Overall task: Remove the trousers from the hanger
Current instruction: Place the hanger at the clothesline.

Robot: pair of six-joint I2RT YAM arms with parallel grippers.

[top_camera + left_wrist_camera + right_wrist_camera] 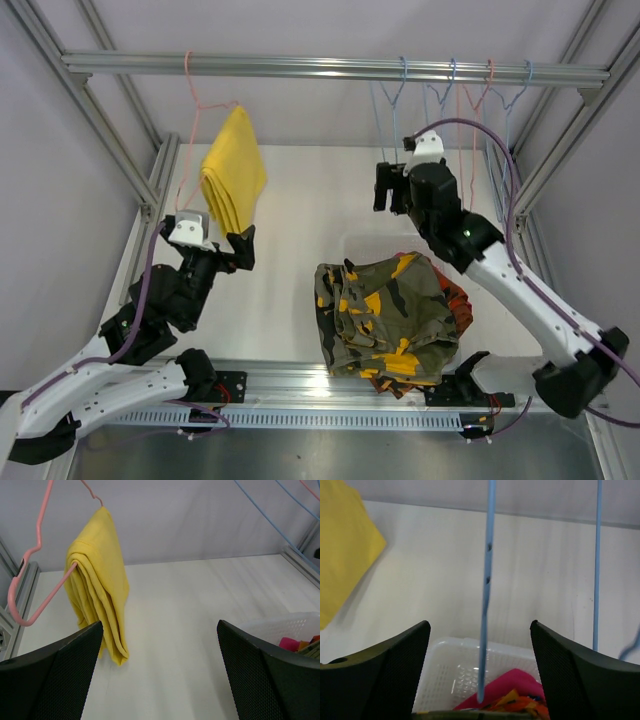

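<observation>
Left gripper [157, 630] spread wide, low beside the yellow trousers [233, 170] | they hang folded over the pink hanger [52, 595] at the rail's [330, 67] left end | right gripper [480, 625] spread too, up by a blue hanger [487, 580] | olive camouflage trousers [385, 310] top the basket [455, 655] heap, table's [300, 200] near edge.

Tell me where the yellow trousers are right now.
In the top view, the yellow trousers hang folded over the pink hanger at the left end of the rail, just in front of the left gripper.
</observation>
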